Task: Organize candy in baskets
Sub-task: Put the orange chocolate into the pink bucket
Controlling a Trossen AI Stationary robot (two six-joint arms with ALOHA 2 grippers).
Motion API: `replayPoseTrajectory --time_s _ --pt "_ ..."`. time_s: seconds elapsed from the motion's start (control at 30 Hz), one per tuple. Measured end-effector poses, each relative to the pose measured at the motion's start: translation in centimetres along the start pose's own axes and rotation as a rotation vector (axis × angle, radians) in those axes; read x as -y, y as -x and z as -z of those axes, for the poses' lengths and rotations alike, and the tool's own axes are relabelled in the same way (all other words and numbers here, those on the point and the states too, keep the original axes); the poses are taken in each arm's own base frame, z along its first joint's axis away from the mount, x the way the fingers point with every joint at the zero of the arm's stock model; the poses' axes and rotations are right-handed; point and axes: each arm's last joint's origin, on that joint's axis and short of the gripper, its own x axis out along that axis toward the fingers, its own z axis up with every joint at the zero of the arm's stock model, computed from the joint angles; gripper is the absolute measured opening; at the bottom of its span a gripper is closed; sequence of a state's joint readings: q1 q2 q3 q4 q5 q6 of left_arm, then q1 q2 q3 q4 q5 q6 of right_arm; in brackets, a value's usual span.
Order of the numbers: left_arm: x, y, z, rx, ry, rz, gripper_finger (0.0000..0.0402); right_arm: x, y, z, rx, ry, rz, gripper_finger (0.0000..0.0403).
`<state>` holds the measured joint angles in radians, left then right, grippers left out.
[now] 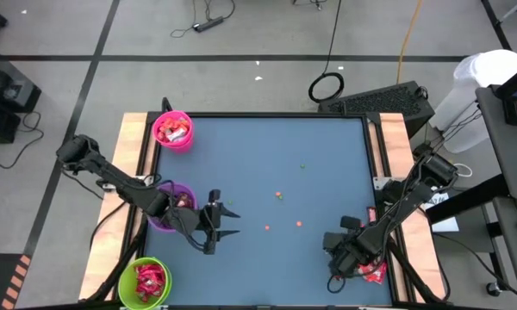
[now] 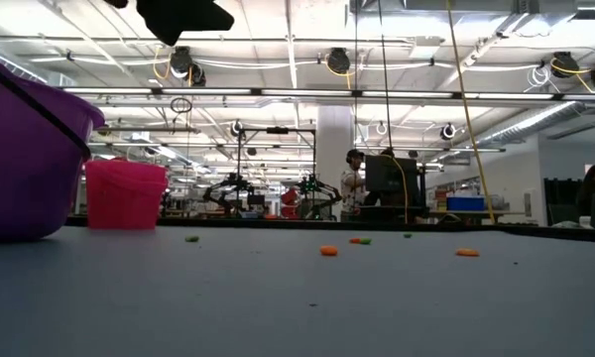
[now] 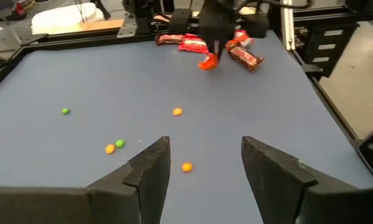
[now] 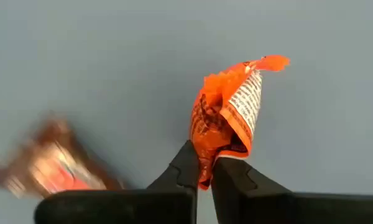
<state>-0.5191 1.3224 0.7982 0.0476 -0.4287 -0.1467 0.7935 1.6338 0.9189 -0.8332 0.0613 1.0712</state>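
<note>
A pick is in hand: the right pincer (image 4: 201,169) is seen closed on the lower end of an orange-red wrapped candy (image 4: 227,118), which stands up past its fingertips, apparently just off the tabletop (image 1: 267,172). The lift seems barely begun. The next move is judged to call for a clean raise and a long carry across the tabletop, since all three baskets stand far from this pincer, on the opposite side: the pink basket (image 1: 173,131) at the far corner, the purple basket (image 1: 174,207) midway, the green basket (image 1: 144,282) at the near corner. The grip lies on the wrapper's edge only, so a slip in transit is possible.

Just beside the right pincer, a small heap of remaining candy (image 3: 188,42) is left, with a brown-wrapped piece (image 4: 50,165) close at hand. The left pincer (image 1: 227,222) is held open and empty just beside the purple basket, hanging above the tabletop; it lies in the likely path to that basket and may have to be avoided. Small loose specks (image 1: 278,195) are scattered between the two pincers.
</note>
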Motion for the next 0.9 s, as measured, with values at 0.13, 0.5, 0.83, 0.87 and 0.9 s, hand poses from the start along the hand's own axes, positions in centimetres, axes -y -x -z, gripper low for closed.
replayPoseTrajectory --time_s 0.13,0.5,0.83,0.87,0.9 --pt "-0.5 -0.2 -0.1 0.002 0.014 -0.019 0.0203 -1.0 1.0 -2.0 0.262 0.02 -0.03 0.0022" --pt "-1.1 -0.4 -1.2 0.102 0.071 -0.028 0.0203 -2.6 3.5 -8.9 0.948 0.19 -0.027 0.0011" --pt "0.0 -2.6 -0.3 0.097 0.093 0.069 0.0203 -1.9 4.1 -14.0 1.215 0.347 0.004 0.0011" --pt "0.1 -3.1 -0.2 0.103 0.096 0.073 0.0203 -1.8 4.1 -14.3 1.23 0.357 0.006 0.0011" --pt "0.2 -3.4 -0.1 0.109 0.098 0.076 0.0203 -1.7 4.0 -14.5 1.241 0.361 0.015 0.0011"
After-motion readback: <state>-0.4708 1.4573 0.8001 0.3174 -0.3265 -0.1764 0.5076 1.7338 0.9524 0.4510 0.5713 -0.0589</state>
